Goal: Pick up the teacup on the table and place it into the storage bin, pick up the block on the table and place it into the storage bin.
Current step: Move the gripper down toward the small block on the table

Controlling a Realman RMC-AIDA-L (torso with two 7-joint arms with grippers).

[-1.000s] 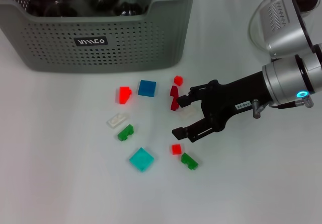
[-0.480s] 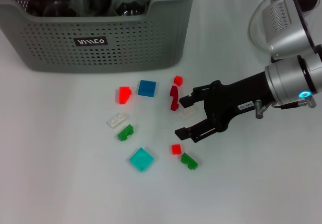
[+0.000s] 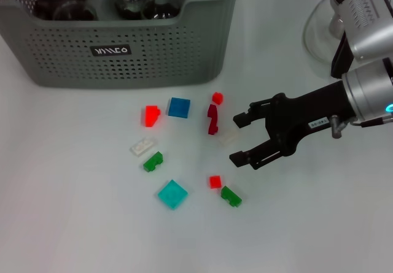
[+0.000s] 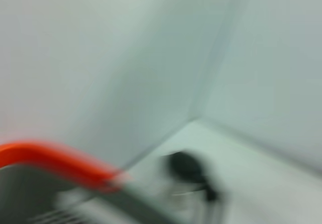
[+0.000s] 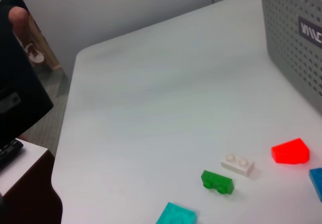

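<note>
Retreating toward three o'clock, the right end effector, fingers released, has uncovered the pale block; re-centre over it, descend squarely, then clench.

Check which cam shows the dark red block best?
Head view: the dark red block lies in full on the table, just ahead of the right gripper, whose jaws are open. Neither the right wrist view nor the left wrist view shows it.

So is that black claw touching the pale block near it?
Apart. The head view shows the right end effector open, with bare table between its fingertips and the pale block.
</note>
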